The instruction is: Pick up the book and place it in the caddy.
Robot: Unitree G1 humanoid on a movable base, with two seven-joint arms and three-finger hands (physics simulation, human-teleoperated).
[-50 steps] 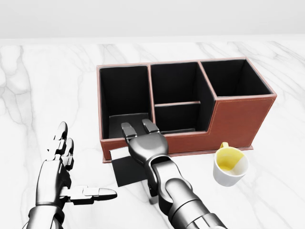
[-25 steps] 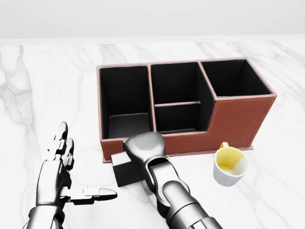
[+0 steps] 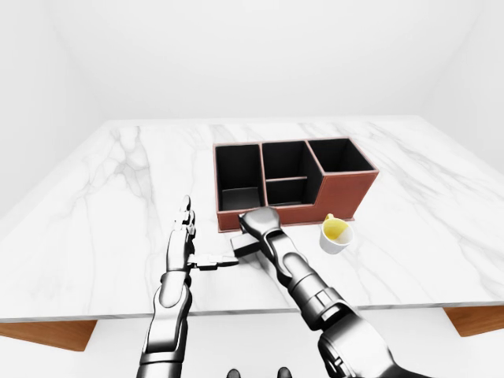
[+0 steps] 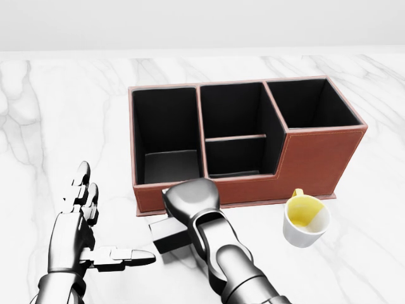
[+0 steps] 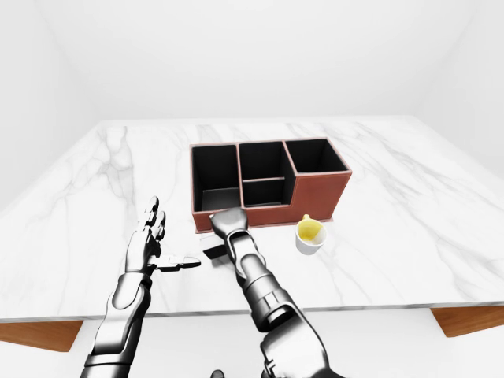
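Nearest, the left hand [image 4: 79, 237] hovers spread and holding nothing, while the right hand [image 4: 192, 201] curls over the dark book [image 4: 169, 234] tilted up off the desk [image 4: 57, 126]; whether its fingers truly grip is hidden. Just beyond stands the caddy [image 4: 316, 155], so a loose hold could catch the book on its near wall, or a swing could tip the cup [image 4: 305, 220].

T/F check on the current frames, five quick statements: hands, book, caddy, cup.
1. The flat black book is tilted up off the white marble table, outside the brown leather caddy. True.
2. The right hand is over the book. True.
3. The left hand grips the book. False: it is open, apart from it, to the left in the head view.
4. The white cup with yellow inside sits in a caddy compartment. False: it stands on the table beside the caddy.
5. The caddy's compartments are full. False: nothing shows in them.
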